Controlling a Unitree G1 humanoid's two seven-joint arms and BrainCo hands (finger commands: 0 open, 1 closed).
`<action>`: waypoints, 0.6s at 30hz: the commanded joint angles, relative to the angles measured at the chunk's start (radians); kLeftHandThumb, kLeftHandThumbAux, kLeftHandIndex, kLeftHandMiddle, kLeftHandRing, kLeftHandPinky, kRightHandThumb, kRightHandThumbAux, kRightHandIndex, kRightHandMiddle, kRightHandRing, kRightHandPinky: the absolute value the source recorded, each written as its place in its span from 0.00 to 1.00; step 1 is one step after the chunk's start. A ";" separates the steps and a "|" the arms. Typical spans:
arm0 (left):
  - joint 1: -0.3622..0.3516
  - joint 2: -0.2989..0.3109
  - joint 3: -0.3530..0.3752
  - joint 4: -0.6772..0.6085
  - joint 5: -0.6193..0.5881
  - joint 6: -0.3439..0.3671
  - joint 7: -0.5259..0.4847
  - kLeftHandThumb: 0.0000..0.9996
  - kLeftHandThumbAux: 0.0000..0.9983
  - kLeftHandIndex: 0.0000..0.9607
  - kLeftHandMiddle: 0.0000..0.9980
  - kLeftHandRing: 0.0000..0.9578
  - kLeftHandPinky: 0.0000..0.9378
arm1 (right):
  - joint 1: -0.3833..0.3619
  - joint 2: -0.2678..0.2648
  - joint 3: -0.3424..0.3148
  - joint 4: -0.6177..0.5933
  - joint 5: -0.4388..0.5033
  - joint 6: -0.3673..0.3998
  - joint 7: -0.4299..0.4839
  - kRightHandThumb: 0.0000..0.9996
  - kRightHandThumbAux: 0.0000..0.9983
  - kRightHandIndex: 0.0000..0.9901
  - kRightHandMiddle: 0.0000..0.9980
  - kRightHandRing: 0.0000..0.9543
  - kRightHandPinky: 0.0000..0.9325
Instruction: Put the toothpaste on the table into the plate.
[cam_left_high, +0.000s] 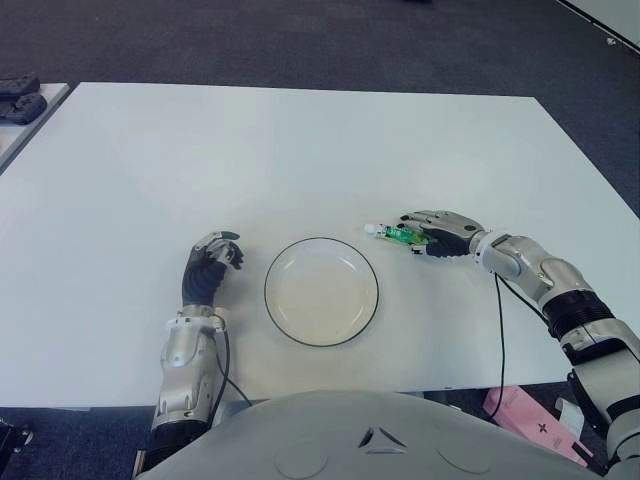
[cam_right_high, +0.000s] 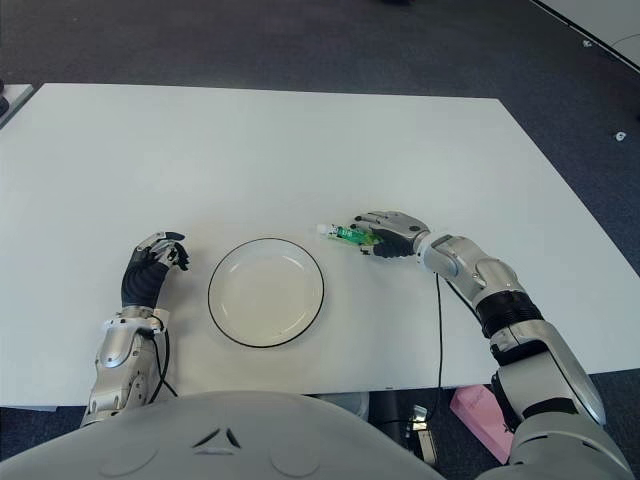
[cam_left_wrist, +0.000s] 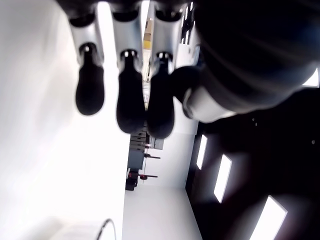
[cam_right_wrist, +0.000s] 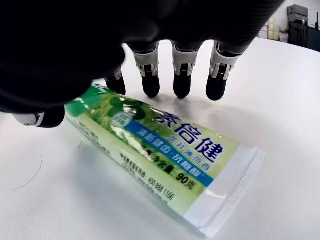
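Right wrist view showed my right hand (cam_right_wrist: 150, 75) arched over the toothpaste (cam_right_wrist: 165, 150), the tube lying flat on the table (cam_right_wrist: 280, 100) with my fingertips (cam_right_wrist: 182, 82) planted on the far side of it and my thumb low beside its cap end; the fingers were curved round it but not clamped, and I could not tell that any pad was actually pressing the tube, so I judged the grasp not yet made. From the head, the tube lay just off the plate (cam_left_high: 321, 291) at about two o'clock from it, cap pointing toward the rim, with my hand covering its tail. The plate held nothing. My left hand (cam_left_high: 210, 268) showed at nine o'clock of the plate, fingers loosely curled on nothing. The risks, as I saw them: a flat, soft, slick tube gave little to pinch, so closing from above could squash it against the table or skid it sideways toward the plate, nudging the rim. If I caught only the tail end, the heavier cap end would likely droop and swing on the lift and might slip free short of the plate. Fingertips scraping the tabletop could also stall the closure.
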 joint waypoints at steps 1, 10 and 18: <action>0.004 0.002 -0.003 -0.004 -0.008 0.015 -0.014 0.71 0.72 0.46 0.65 0.67 0.67 | 0.027 -0.007 0.050 0.041 -0.029 -0.017 0.042 0.58 0.11 0.00 0.00 0.00 0.00; 0.009 0.004 -0.002 -0.005 -0.015 0.007 -0.025 0.71 0.72 0.46 0.65 0.67 0.67 | 0.038 -0.005 0.065 0.060 -0.022 -0.001 0.049 0.59 0.10 0.00 0.00 0.00 0.00; 0.017 0.003 0.000 -0.010 -0.012 0.007 -0.021 0.71 0.72 0.46 0.65 0.66 0.67 | 0.070 0.040 0.109 0.138 -0.056 0.027 -0.034 0.59 0.09 0.00 0.00 0.00 0.00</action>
